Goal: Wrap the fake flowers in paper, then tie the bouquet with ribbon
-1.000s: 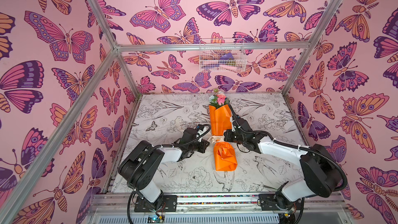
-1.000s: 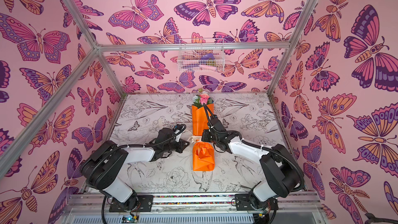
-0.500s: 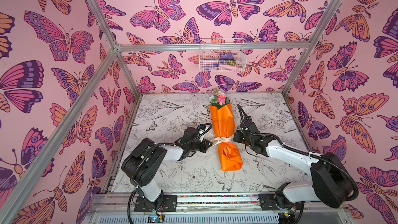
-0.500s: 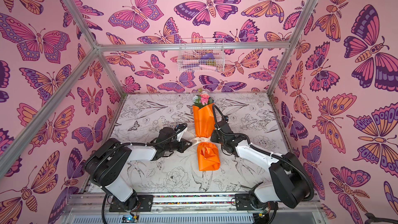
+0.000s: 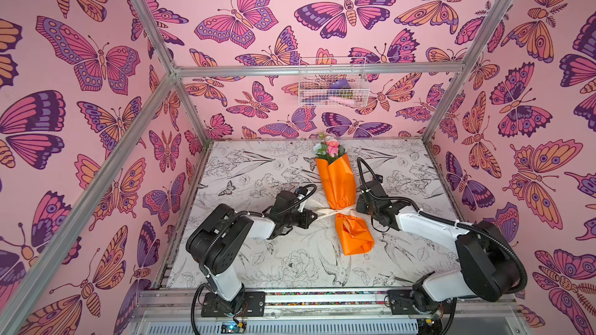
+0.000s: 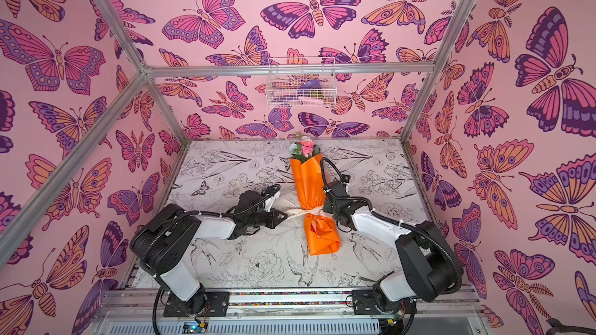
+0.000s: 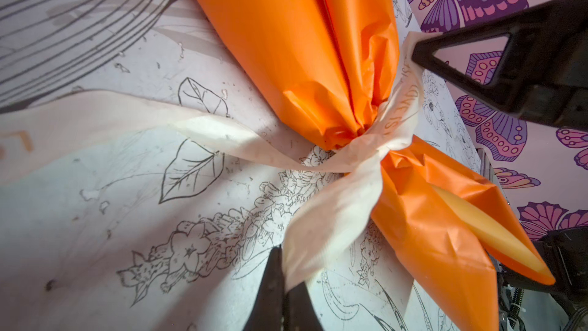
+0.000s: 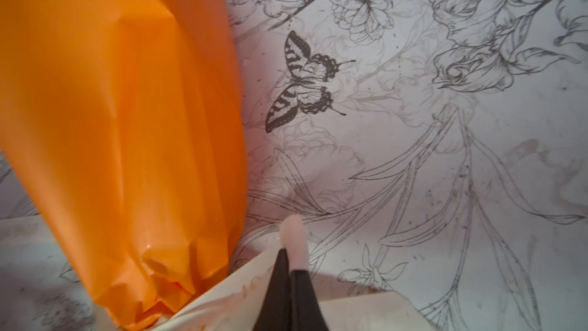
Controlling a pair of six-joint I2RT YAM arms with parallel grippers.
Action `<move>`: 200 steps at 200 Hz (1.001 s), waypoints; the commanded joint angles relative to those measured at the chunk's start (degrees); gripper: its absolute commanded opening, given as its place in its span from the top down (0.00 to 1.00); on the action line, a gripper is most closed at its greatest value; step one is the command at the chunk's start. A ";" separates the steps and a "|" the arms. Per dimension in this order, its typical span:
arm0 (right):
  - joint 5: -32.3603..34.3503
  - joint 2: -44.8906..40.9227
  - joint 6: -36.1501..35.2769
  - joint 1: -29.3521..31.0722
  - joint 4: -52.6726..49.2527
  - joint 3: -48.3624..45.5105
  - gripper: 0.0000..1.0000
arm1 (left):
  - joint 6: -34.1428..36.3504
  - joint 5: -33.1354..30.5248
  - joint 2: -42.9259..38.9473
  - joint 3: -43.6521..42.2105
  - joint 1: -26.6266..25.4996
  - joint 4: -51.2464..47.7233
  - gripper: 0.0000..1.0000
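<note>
The bouquet of fake flowers [image 5: 335, 182] [image 6: 309, 182] lies along the table in both top views. Its pink and white blooms [image 5: 329, 149] point toward the back wall, out of the bright orange paper [image 7: 286, 42] [image 8: 127, 122]. A cream lettered ribbon [image 5: 338, 212] [image 6: 308, 211] [image 7: 334, 218] [image 8: 229, 291] is cinched and crossed around its waist. My left gripper [image 5: 314, 215] [image 6: 285, 215] [image 7: 281, 269] is shut on the ribbon's left end. On the opposite side, my right gripper [image 5: 357, 209] [image 6: 324, 209] [image 7: 416, 52] [image 8: 288, 259] is shut on the other end, close against the paper.
A white wire basket [image 5: 332, 83] [image 6: 301, 87] hangs on the back wall, above the blooms. Aluminium posts and butterfly-print walls close in the table on three sides. The arm bases stand on a rail [image 5: 322, 298] along the front edge.
My right gripper has drawn its ribbon end out to the right, from over the bouquet to beside it. The ribbon has tightened at the waist and the bouquet has shifted slightly right. The left gripper barely moved.
</note>
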 commanded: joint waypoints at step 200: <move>3.99 11.92 2.33 -4.49 -8.41 9.19 1.00 | -8.45 -7.35 0.10 -6.03 8.70 7.23 1.00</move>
